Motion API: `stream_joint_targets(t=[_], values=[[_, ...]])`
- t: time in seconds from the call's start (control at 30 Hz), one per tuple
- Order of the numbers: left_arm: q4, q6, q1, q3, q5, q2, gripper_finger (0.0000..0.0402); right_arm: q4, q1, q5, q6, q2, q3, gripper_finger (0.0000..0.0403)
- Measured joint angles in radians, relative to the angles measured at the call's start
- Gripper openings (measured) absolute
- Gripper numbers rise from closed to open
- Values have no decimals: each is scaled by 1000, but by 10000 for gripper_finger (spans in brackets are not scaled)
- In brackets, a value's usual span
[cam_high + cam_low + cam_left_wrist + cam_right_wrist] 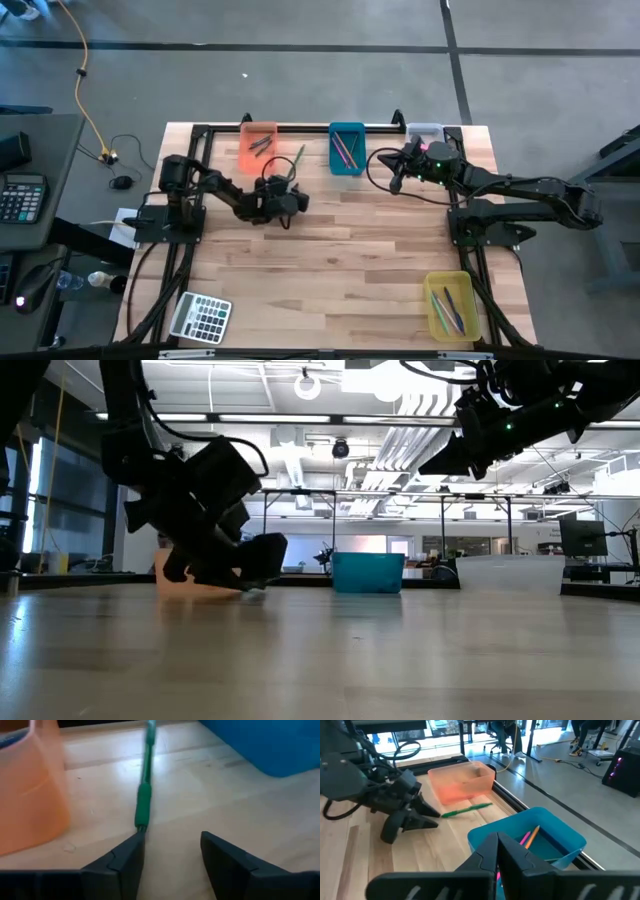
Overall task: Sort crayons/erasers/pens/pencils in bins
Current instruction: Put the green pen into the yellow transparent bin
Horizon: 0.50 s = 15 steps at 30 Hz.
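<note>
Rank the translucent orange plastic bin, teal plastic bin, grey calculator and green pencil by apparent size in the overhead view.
1. Translucent orange plastic bin, teal plastic bin and grey calculator: they look alike, so no ranking.
2. Green pencil, thinnest.

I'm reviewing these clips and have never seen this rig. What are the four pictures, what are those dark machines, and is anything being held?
Two dark robot arms work at a wooden table. One picture looks straight down, one looks level across the tabletop, and two come from cameras on the arms' wrists. The left claw is low on the table with its fingers apart, holding nothing; a green pencil lies on the wood just in front, between the orange bin and the teal bin. The right claw is shut and empty, raised just to the right of the teal bin. A whitish bin, a yellow bin and a calculator also sit on the table.
</note>
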<state>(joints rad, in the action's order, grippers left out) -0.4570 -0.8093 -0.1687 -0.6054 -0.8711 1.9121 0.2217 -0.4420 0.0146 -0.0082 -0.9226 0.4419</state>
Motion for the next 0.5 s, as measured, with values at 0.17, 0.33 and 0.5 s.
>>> stream_joint_targets(t=[0.17, 0.33, 0.5], values=[[-65, 29, -20, -1, 1, 24, 198, 0, 0, -8, 0, 0, 0, 0], [-88, 89, -35, -1, 11, 27, 200, 0, 0, -8, 0, 0, 0, 0], [-157, 207, -61, -1, 86, 27, 200, 0, 0, -8, -6, 0, 0, 0]])
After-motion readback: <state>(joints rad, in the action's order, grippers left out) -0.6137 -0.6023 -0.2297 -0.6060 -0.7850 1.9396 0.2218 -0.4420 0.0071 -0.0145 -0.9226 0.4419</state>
